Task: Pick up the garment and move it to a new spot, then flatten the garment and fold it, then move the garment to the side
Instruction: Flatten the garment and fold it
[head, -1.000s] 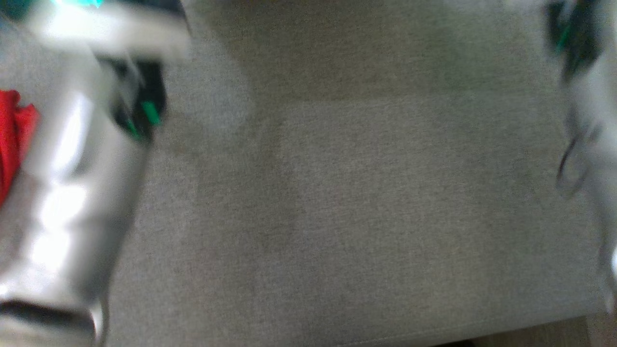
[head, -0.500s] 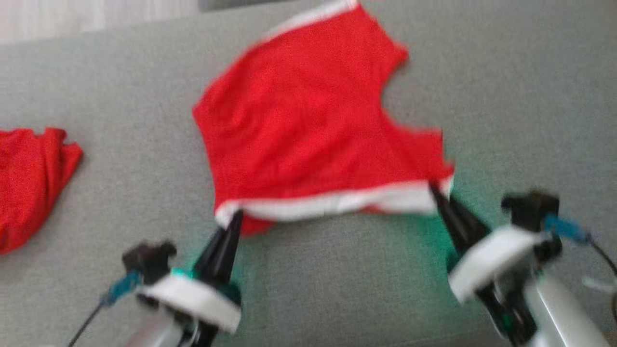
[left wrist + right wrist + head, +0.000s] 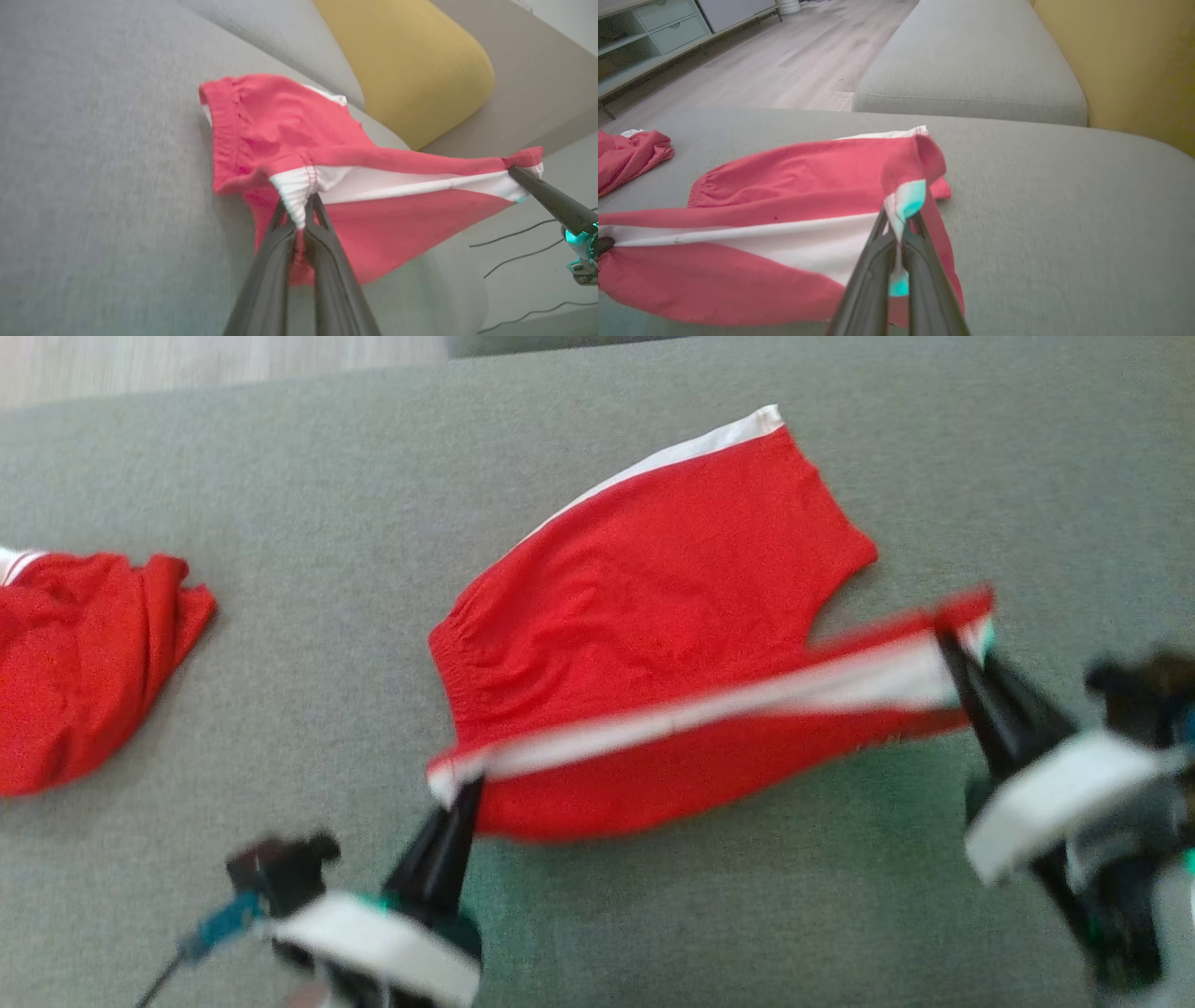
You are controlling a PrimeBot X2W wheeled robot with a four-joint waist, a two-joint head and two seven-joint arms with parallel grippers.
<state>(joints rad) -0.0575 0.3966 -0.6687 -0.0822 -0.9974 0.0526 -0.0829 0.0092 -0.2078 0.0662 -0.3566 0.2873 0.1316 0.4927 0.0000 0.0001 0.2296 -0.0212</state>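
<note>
The garment [image 3: 653,607] is a pair of red shorts with white side stripes, partly lying on the grey sofa cushion [image 3: 327,523]. Its near edge is lifted and stretched between both grippers. My left gripper [image 3: 464,791] is shut on the waistband corner [image 3: 294,189]. My right gripper [image 3: 952,639] is shut on the hem corner [image 3: 906,200] at the other end. The white stripe [image 3: 738,235] runs taut between the two grips, and red fabric hangs below it. The far half of the garment [image 3: 280,121] rests on the cushion.
A second crumpled red garment [image 3: 84,653] lies at the left on the cushion. A yellow pillow [image 3: 411,65] stands behind the shorts. Another sofa section [image 3: 971,70] and wooden floor [image 3: 794,51] with a low cabinet [image 3: 654,32] lie beyond.
The head camera has swung and settled on the shorts. Since half a second ago the right gripper has lowered and moved right, stretching the striped edge tighter; the garment has turned.
</note>
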